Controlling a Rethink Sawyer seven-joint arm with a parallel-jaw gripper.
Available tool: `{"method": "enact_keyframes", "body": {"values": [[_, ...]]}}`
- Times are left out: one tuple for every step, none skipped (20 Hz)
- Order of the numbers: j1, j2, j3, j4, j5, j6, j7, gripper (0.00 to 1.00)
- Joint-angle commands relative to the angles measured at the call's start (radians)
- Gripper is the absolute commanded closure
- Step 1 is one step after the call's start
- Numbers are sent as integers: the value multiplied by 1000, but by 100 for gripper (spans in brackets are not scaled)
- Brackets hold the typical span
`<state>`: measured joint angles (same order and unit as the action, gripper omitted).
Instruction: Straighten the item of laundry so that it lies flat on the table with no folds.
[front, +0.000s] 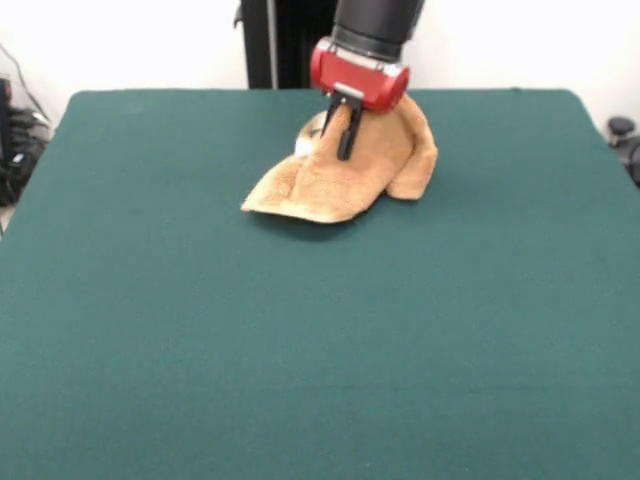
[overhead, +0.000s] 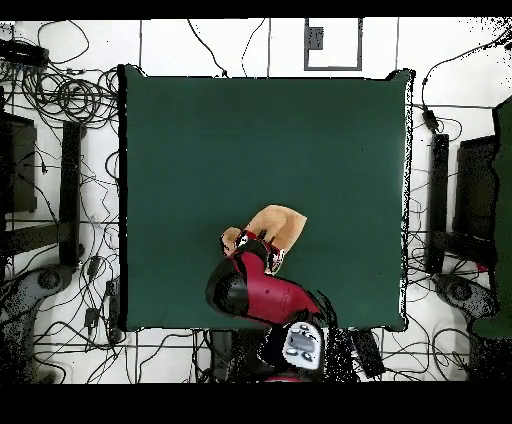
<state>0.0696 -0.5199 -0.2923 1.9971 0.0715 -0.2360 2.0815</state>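
The tan-orange towel (front: 330, 185) lies bunched on the far middle of the dark green table (front: 300, 350). It rises in a hump toward its far right side, and its near left edge lies spread on the cloth. My gripper (front: 340, 135) hangs from the red wrist with its black fingers (front: 346, 140) close together, pinching a ridge at the towel's top. A small white patch (front: 302, 146) shows at the towel's far left. In the overhead view the towel (overhead: 278, 222) sticks out from under the red arm (overhead: 262, 290), with the gripper showing over it.
The table (overhead: 260, 140) spreads wide on every side of the towel. Cables and stands (overhead: 60, 100) lie on the floor around it. Dark equipment (front: 625, 140) stands past the table's right edge.
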Motion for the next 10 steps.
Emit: {"method": "enact_keyframes", "body": {"values": [[199,117,-259,-117,-11,-243,-75,100],[204,122,-268,-121,-15,-245,-75,100],[210,126,-277,-125,-18,-247,-76,100],[215,131,-286,-129,-21,-249,-76,100],[196,132,-282,-140,-46,-258,-75,100],[190,139,-284,-136,-59,-275,-66,100],[190,143,-287,-139,-65,-280,-58,100],[185,132,-290,-137,-81,-277,-51,100],[187,134,-295,-140,-85,-277,-46,100],[187,139,-296,-143,-88,-277,-40,100]]}}
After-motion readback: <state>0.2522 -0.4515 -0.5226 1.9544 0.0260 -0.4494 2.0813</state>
